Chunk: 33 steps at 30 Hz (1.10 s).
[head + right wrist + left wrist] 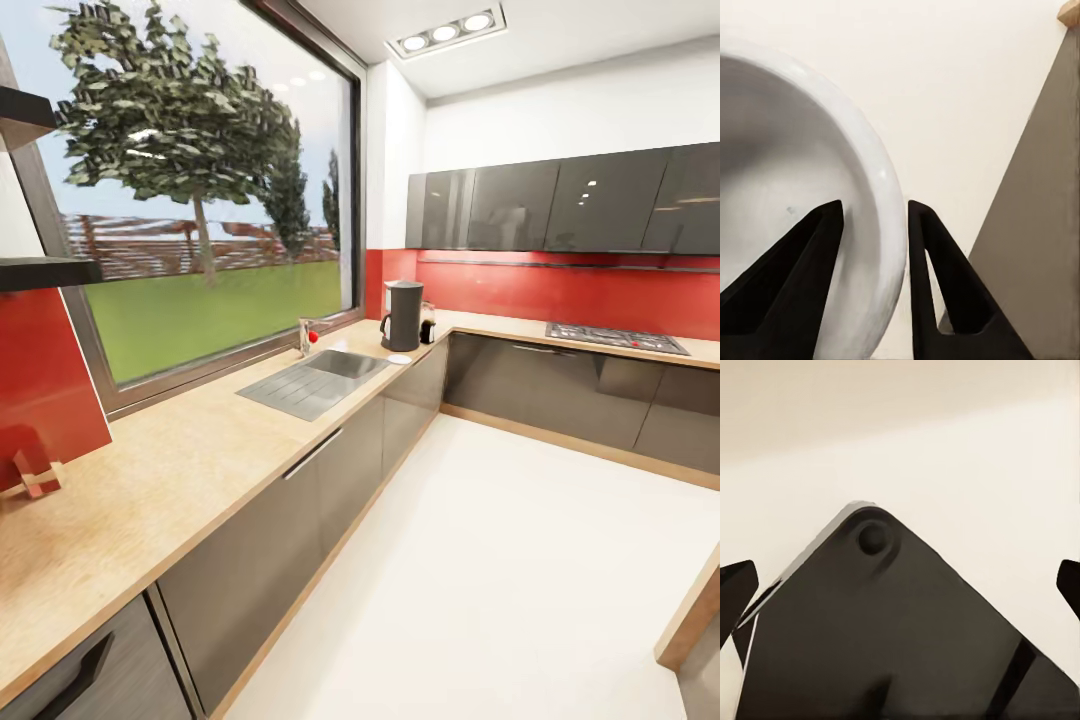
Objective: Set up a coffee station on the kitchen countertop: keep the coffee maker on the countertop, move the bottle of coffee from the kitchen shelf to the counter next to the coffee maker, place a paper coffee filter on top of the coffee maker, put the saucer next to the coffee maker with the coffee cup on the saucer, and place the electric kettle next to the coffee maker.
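The dark grey coffee maker [404, 315] stands far down the kitchen countertop [180, 470], near its corner. A small glassy item with black parts [427, 322], which looks like the electric kettle, is at its right side. The white saucer [399, 358] lies flat in front of it near the counter edge. In the right wrist view my right gripper [874, 204] is shut on the thick white rim of the coffee cup [795, 150]. My left gripper [907, 570] is open, fingers wide apart above a black robot part. Two black kitchen shelf boards [45, 270] hang at far left. The bottle of coffee and paper filter are out of view.
A steel sink [320, 380] with a tap [305, 335] sits midway along the counter under the big window. A hob [615, 338] is on the far counter run. A red-and-wood object [35, 470] stands at near left. Another counter corner [690, 610] juts in at right, beside pale floor [500, 580].
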Tool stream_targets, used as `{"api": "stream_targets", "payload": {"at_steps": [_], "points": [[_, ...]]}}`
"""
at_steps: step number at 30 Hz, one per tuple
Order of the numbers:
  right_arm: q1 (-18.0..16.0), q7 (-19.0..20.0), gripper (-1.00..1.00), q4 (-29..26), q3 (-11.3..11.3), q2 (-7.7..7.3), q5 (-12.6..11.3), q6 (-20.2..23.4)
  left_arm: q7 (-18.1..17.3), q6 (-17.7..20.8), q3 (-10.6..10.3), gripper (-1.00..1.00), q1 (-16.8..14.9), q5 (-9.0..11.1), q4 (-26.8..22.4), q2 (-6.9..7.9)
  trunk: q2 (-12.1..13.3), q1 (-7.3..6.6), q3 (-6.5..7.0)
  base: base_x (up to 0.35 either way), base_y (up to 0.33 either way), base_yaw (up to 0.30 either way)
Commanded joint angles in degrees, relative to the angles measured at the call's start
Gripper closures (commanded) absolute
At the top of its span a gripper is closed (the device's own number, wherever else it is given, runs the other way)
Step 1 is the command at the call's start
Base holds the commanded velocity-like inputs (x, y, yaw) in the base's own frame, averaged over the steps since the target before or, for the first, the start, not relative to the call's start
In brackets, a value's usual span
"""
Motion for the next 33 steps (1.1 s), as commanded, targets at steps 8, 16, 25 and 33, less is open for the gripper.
{"api": "stream_targets", "payload": {"at_steps": [8,16,25,33], "points": [[6.98,3.64,1.00,0.28,-0.52,-2.44,2.13,-5.41,-0.46,0.03,0.08,-1.00,0.04,-4.04,0.35,-1.41,-0.02,0.03,0.00,0.000,0.000,0.000],[10.16,6.83,1.00,0.35,-0.48,-2.16,2.58,-5.80,-0.37,0.21,0.13,-1.00,0.04,-4.79,-0.08,-1.36,-0.02,0.03,0.00,0.000,0.000,0.000],[10.33,11.52,1.00,0.30,-0.46,-2.61,3.14,-1.95,-0.27,0.28,0.51,-1.00,0.04,-4.30,-0.25,-0.94,-0.02,0.03,0.00,0.000,0.000,0.000],[10.34,13.09,1.00,0.19,-0.61,-1.97,4.34,-2.46,-0.27,0.12,0.69,-1.00,0.04,-1.74,-0.22,0.13,-0.02,0.03,0.00,0.000,0.000,0.000]]}}
